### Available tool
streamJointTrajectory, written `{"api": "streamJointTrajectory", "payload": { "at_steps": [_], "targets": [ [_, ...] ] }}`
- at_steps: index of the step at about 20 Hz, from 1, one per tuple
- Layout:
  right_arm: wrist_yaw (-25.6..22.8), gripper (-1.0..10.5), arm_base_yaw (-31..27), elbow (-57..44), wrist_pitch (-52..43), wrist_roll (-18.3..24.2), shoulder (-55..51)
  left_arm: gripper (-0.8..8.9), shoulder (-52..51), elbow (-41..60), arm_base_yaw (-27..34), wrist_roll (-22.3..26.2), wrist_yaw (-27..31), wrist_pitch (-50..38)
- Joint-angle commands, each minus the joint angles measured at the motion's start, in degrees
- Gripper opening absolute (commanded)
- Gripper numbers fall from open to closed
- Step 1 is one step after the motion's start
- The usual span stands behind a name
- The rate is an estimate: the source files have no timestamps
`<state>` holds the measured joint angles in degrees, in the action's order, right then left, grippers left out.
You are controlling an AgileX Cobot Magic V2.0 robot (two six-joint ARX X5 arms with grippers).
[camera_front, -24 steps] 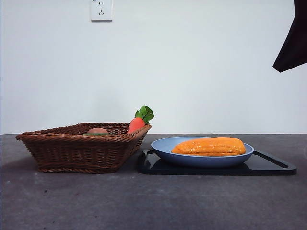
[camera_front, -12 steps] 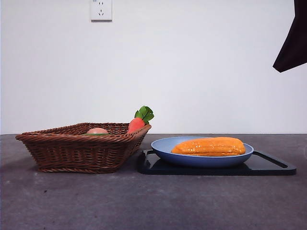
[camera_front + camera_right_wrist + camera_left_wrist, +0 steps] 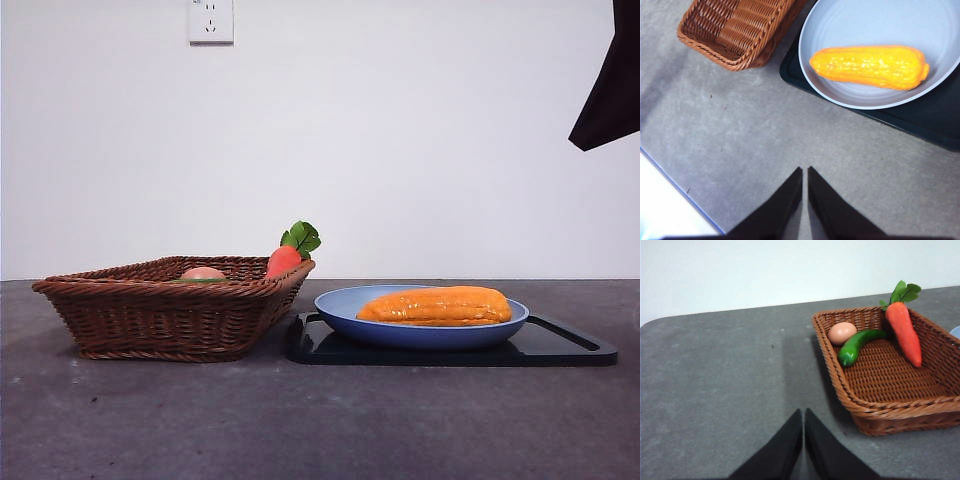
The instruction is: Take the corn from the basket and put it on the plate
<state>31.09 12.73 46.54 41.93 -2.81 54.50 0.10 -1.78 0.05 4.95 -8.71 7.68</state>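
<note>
- Both grippers hang clear of the work. Front view: one corn point(image 3: 435, 306) lies lengthwise in one light-blue plate point(image 3: 340, 306), which sits on one black tray point(image 3: 565, 348); beside it stands one basket point(image 3: 150, 320), with a carrot point(image 3: 284, 260) leaning on its rim and an egg point(image 3: 203, 272) just showing. A dark arm tip point(image 3: 608, 90) sits high at the top corner.
- Left wrist view: left gripper point(image 3: 803, 415), jaws pressed together and holding nothing, hovers over bare table just beside the basket point(image 3: 850, 395). Inside: one egg point(image 3: 842, 332), one green pepper point(image 3: 855, 346), one carrot point(image 3: 905, 332). No corn among them.
- Right wrist view: right gripper point(image 3: 805, 172), jaws likewise together and empty, hangs over the table short of the tray point(image 3: 930, 127). The corn point(image 3: 870, 66) rests fully within the plate point(image 3: 865, 102), apart from the rim; a basket point(image 3: 735, 30) corner is near.
- Judgement: the placement looks complete. Doing the remaining step well means keeping both arms high and away, so nothing nudges the plate or rolls the cob.
</note>
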Motion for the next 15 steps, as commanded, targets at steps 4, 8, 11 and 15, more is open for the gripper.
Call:
{"api": "streamJointTrajectory", "payload": {
  "at_steps": [4, 8, 11, 15],
  "targets": [
    [0.0, 0.0, 0.2, 0.4, -0.4, 0.3, 0.4, 0.08, 0.1, 1.6, 0.3, -0.8, 0.2, 2.4],
    [0.0, 0.0, 0.2, 0.4, -0.4, 0.3, 0.4, 0.08, 0.1, 1.6, 0.3, -0.8, 0.2, 2.4],
    [0.0, 0.0, 0.2, 0.4, -0.4, 0.3, 0.4, 0.08, 0.1, 1.6, 0.3, -0.8, 0.2, 2.4],
    [0.0, 0.0, 0.2, 0.4, -0.4, 0.3, 0.4, 0.08, 0.1, 1.6, 0.3, -0.8, 0.2, 2.4]
  ]
}}
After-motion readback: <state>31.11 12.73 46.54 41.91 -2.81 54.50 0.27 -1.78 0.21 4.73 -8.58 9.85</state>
